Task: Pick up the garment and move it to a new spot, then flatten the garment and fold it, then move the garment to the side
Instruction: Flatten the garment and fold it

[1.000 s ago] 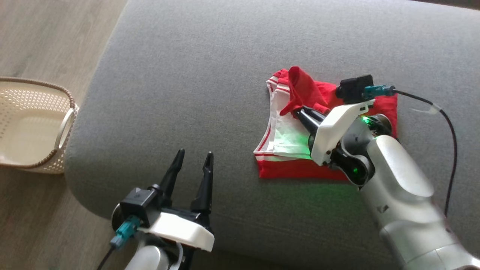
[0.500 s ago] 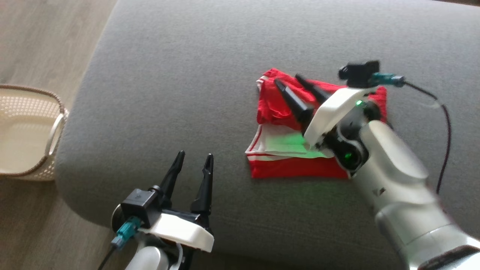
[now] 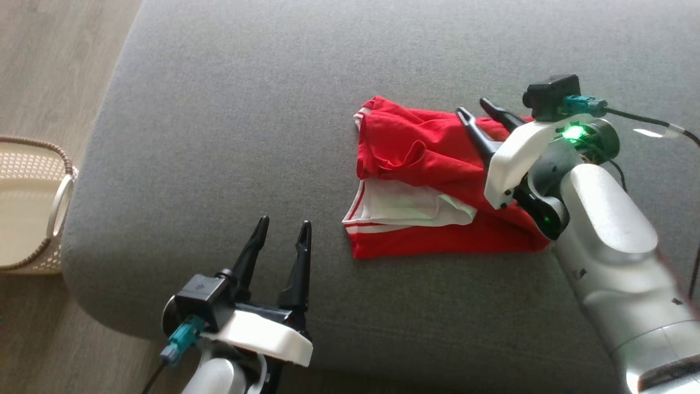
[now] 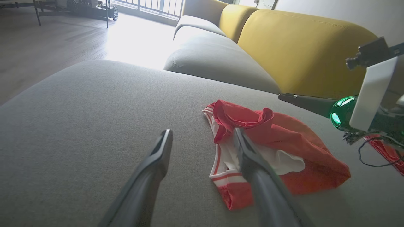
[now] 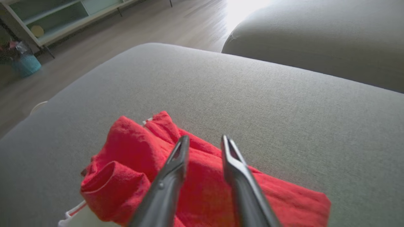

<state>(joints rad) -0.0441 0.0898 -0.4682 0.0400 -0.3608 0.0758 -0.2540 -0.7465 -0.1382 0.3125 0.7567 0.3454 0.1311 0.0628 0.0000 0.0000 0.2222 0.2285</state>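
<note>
Head view, left to right.

Basket point(image 3: 33, 158): 9 o'clock, on the floor beside the sofa point(image 3: 246, 109). It is well apart from the work.

Left gripper point(image 3: 285, 221): 7 o'clock, over the sofa's near edge. Its fingers are spread with nothing between them, and it is clear of the garment.

Garment point(image 3: 426, 158): on the seat just right of centre, about 3 o'clock. It is red with white striped trim. A red flap lies over the upper part, loosely rolled at its 9 o'clock edge. White lining shows at lower left, and a red band runs along the 6 o'clock edge.

Right gripper point(image 3: 473, 106): 2 o'clock, above the garment's far right corner. Its fingers are parted, and the wrist view shows no cloth between them. Whether the tips touch fabric cannot be told.

Judgement: the fold step is in hand, with one fold laid but untidy. The next move probably calls for a fresh pinch on an edge, either the 6 o'clock hem or the right side. That edge would then be carried across without dragging the lower layers. The rolled lip may need smoothing first. The move to the side is not yet done.
</note>
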